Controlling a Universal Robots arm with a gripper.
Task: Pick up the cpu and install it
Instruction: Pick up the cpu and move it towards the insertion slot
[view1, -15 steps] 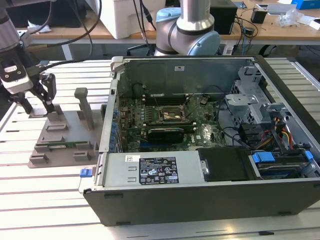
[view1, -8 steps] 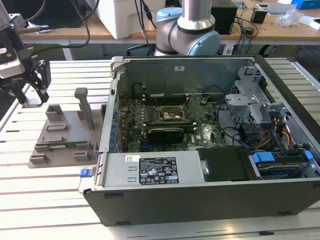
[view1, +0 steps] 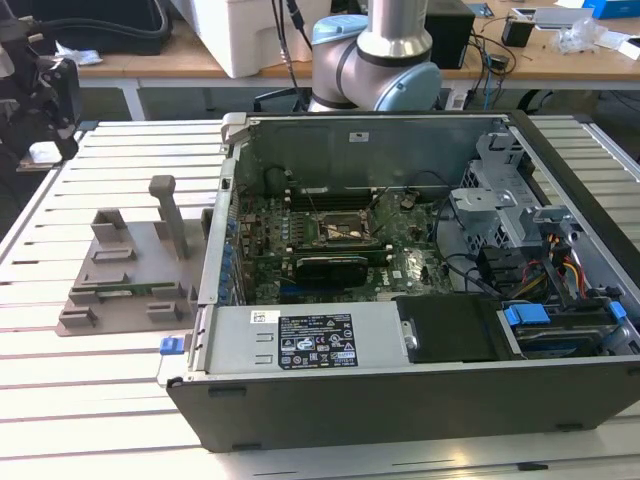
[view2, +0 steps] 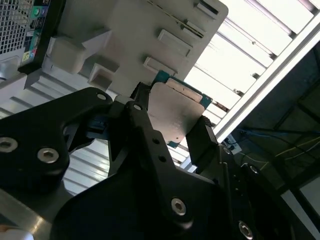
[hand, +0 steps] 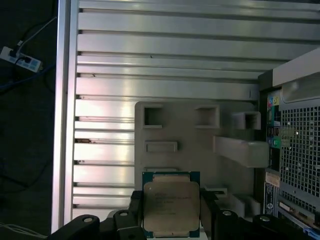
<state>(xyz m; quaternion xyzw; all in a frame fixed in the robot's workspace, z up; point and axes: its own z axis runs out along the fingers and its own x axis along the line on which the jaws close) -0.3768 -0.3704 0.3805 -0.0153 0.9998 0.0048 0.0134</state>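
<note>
Gripper (hand: 171, 214) (view2: 172, 125): black two-finger unit, jaws drawn in to chip width, one finger on each of two opposite edges of the cpu, as seen in both wrist views.
Cpu (hand: 171, 202) (view2: 176, 112): clamped between the fingers and held clear of the surface. Silver-grey metal top faces the first wrist camera, with a thin blue-green border around it.
Gripper location: in the exterior view the gripper (view1: 42, 90) hangs toward the table's far corner on the exterior view's left, well apart from the case. In the first wrist view the held chip sits over one edge of the fixture.
Fixture (hand: 190, 135) (view1: 130, 270): grey moulded plate with rectangular recesses and an upright post (view1: 170, 215). It lies flat on the table, just beside the case.
Table (view1: 100, 400): slatted aluminium.
Case (view1: 400, 390): open computer case, on the table toward the exterior view's right.
Socket (view1: 338, 230): metal-framed square on the green motherboard, near the middle of the case. Contents cannot be made out.
</note>
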